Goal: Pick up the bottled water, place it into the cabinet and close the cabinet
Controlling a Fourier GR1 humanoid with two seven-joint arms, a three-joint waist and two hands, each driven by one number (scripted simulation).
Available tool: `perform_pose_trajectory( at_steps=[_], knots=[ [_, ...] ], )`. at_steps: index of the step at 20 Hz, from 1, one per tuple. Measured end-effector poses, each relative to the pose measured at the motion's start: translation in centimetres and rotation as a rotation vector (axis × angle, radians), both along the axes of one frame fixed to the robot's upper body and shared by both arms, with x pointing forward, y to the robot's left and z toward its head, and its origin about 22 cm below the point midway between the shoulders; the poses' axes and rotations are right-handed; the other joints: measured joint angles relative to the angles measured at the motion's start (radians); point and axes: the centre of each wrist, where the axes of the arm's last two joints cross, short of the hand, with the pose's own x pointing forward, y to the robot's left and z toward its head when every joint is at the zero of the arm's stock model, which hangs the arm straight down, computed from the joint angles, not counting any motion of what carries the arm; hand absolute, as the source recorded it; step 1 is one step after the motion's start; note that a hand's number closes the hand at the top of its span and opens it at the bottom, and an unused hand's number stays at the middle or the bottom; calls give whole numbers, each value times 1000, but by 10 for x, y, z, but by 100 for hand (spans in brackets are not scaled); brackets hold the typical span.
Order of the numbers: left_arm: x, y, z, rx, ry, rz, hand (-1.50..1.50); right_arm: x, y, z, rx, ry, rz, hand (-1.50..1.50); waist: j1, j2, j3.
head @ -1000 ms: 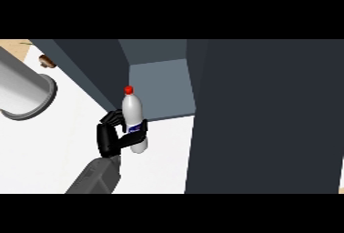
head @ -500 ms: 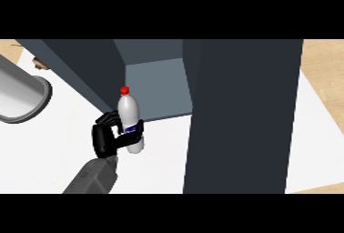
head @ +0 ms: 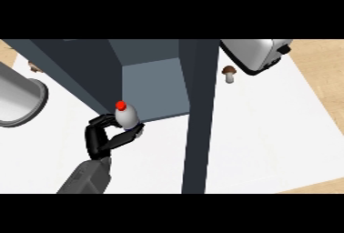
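Gripping a white plastic water bottle with a red cap (head: 126,118), the black left hand (head: 100,137) has its fingers and thumb curled round the bottle's lower body, so the base is hidden. The upper body and cap stand clear above the fingers. The bottle is near upright, leaning slightly toward the left edge of the white surface (head: 269,136). Whether its base rests on the surface cannot be determined. It sits at the lower left corner of the opening of the dark grey cabinet (head: 151,86), at the threshold, and the paler interior shows just beyond it. The grey forearm (head: 86,178) comes in from the near edge of the surface, left of centre. The cabinet door (head: 198,118) stands open and is seen edge-on as a dark slab running toward the near edge, just right of the bottle and apart from it. A silver toaster (head: 256,53) occupies the far right corner of the surface, with a brown-capped mushroom (head: 229,74) just beside it. A grey metal pot (head: 17,101) sits at the left edge, well apart from the hand.
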Motion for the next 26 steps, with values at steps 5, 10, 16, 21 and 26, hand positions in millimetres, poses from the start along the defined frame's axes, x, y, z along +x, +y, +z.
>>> perform_pose_trajectory(
  at_steps=[5,10,16,21,26],
  knots=[
    [1,3,2,4,9,5,-150,2,1,-1,1,-1,15,-150,-8,2,-1],
    [-1,5,2,31,13,-1,-150,5,2,-1,-3,-2,29,-150,-17,4,-1],
    [-5,13,2,95,19,-54,-150,8,3,0,-10,1,47,-150,-31,4,-3],
    [-1,11,4,133,37,-80,150,9,2,1,-15,-4,50,-150,-27,2,-5],
    [2,9,6,134,48,-86,150,9,1,2,-26,-1,50,-150,-8,-1,-8]
  ],
)
